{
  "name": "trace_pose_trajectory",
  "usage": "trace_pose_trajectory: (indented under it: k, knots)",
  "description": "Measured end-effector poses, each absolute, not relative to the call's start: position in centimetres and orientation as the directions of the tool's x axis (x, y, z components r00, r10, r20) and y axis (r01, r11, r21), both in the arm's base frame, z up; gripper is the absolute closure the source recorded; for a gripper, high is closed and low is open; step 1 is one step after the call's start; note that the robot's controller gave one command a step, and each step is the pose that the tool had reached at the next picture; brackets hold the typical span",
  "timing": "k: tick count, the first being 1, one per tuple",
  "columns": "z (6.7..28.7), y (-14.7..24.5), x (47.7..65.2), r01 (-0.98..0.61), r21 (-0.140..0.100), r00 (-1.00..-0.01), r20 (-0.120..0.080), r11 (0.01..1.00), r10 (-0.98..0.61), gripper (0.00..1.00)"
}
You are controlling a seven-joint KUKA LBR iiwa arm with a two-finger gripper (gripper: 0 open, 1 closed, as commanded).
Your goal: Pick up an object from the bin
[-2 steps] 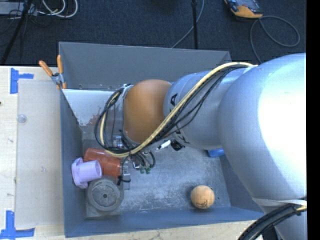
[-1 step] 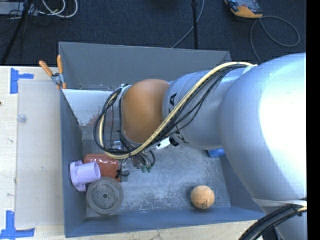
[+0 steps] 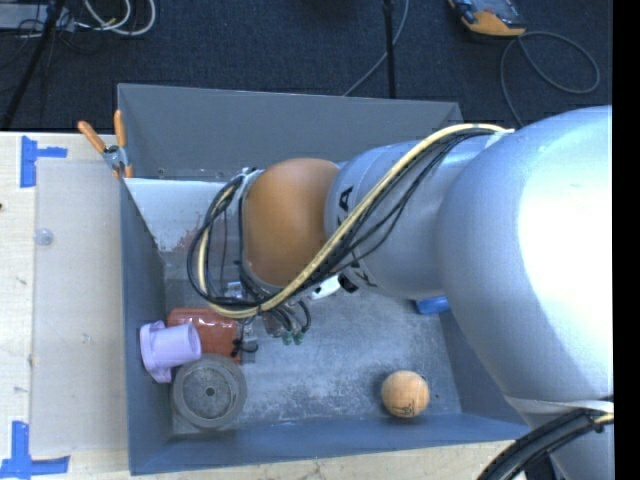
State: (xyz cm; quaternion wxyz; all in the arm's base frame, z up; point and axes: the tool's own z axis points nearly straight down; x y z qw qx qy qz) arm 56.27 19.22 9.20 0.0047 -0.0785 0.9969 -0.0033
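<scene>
Though the hand point(image 3: 243, 342) hangs beside the red-brown object point(image 3: 200, 326), its opening cannot be told.

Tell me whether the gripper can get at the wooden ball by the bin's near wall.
Probably yes: the wooden ball lies alone on bare floor of the bin, nothing touching it. The gripper is by the red-brown thing and lilac cup, so it must shift across.

- One camera looks down on the grey bin point(image 3: 290, 133) from above its near side
- Near: the bin fills most of the view, dark floor point(image 3: 300, 28) beyond its far wall
</scene>
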Motion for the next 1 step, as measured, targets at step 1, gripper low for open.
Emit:
trace_pose_trajectory:
  k: [1]
  knots:
    - [20.13,19.37,56.04,-0.151,-0.007,-0.989,-0.009,0.989,-0.151,1.00]
